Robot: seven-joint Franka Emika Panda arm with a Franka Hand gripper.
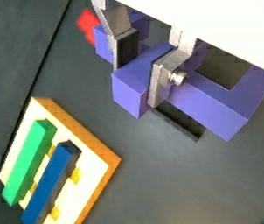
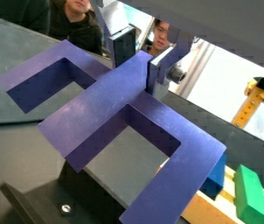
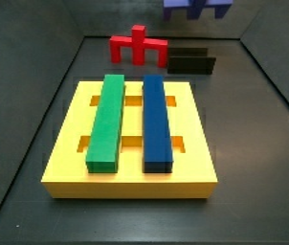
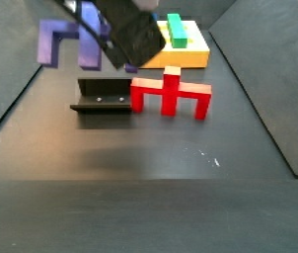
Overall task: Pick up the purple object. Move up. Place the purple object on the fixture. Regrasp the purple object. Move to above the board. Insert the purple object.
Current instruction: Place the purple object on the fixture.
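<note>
**Holding purple object aloft, clear of the floor**

Gripping the purple object [image 1: 198, 92] in a wrist view, the gripper [image 1: 146, 54] has its silver fingers [image 1: 160, 80] clamped on the piece's central web, w/ the two purple arms spreading either side of the plates. Below the gripper lies dark floor; the board [image 1: 93, 171] sits off to one side, carrying a green bar [image 1: 30, 159] and a blue bar [image 1: 51, 184] in its slots. A bit of the red piece [image 1: 87, 24] shows beyond the fingers.

In a wrist view from the opposite side, the purple object [image 2: 122, 109] fills the frame, a finger [image 2: 160, 70] pressed against its middle. The fixture [image 2: 65, 197] lies directly beneath the held piece.

In a side view, the purple object [image 3: 196, 8] hangs at the far end, above the fixture [image 3: 193, 61] & red piece [image 3: 138, 45]; board [image 3: 132, 177] nearer the camera.

In a side view, gripper [image 4: 102, 35] & arm are motion-blurred; purple object [image 4: 62, 42] is off the floor, above and behind the fixture [image 4: 103, 97], which stands just beside the red piece [image 4: 172, 95].
</note>
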